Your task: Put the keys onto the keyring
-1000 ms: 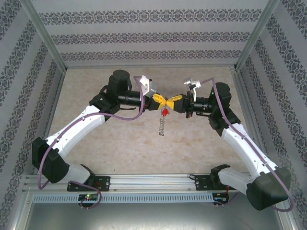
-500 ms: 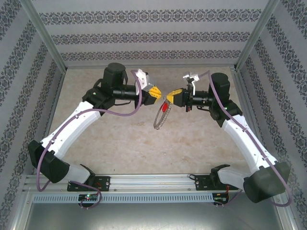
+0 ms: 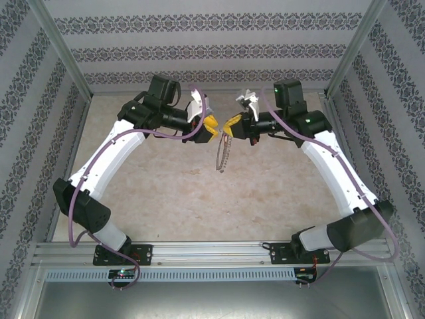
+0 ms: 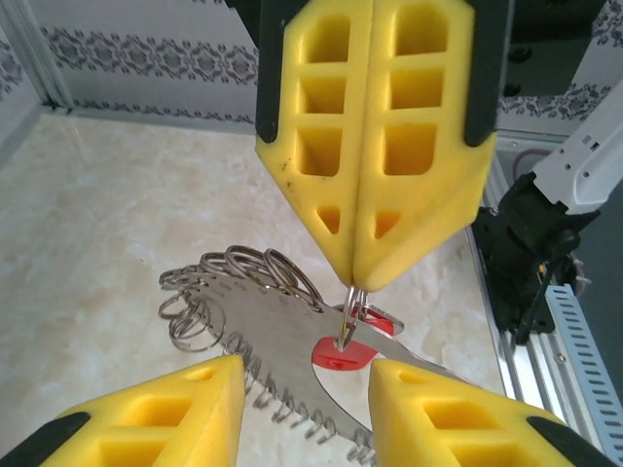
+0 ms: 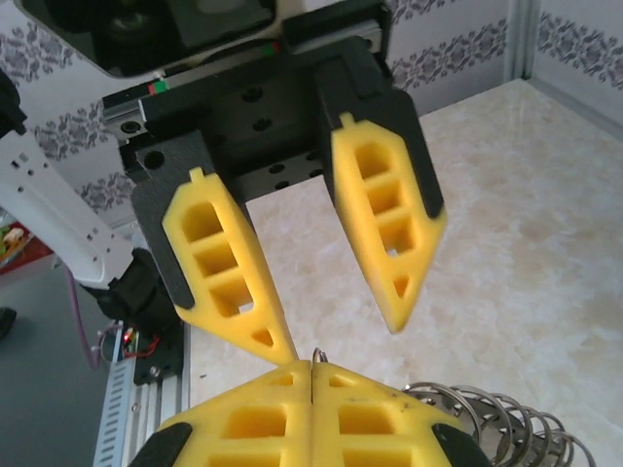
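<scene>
The right gripper (image 4: 352, 280) has its fingers pressed together on the keyring's (image 4: 273, 336) thin wire, and the loop dangles beneath it. The red key (image 4: 343, 352) sits just under that pinch. The left gripper (image 5: 336, 331) faces it with fingers partly open, gripping nothing.

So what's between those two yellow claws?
In the left wrist view, the keyring and red key hang from the shut right gripper, just ahead of the open left gripper.

Beige marbled tabletop (image 3: 166, 193), patterned wallpaper walls (image 3: 206, 46), aluminium corner posts (image 3: 59, 46), seemingly even light
</scene>
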Controlling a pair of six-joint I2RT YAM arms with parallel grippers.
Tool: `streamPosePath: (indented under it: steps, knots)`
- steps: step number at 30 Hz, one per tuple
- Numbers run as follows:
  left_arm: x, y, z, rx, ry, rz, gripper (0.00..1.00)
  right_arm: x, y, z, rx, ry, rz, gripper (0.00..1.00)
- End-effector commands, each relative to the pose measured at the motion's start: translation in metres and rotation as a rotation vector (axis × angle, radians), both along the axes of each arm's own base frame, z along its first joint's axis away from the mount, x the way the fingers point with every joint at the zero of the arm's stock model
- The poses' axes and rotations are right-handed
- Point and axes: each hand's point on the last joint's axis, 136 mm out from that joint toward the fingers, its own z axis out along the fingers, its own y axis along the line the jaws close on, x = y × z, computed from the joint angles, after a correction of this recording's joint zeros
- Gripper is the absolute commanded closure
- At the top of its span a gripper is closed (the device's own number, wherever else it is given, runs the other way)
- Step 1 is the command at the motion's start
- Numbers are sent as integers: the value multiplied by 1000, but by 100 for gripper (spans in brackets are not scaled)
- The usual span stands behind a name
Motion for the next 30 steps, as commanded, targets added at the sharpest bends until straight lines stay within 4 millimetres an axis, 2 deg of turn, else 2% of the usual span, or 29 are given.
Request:
streamPosePath:
  steps: [1, 16, 30]
  knots:
    - [-10, 6, 12, -13, -10, -36, 62, -9, 0, -5, -61, -22, 46, 100]
    - [-26, 4, 21, -67, 44, -112, 62, -19, 4, 3, -59, -43, 90, 100]
    - [-26, -5, 18, -105, 108, -157, 63, -22, 8, 11, -31, -65, 109, 100]
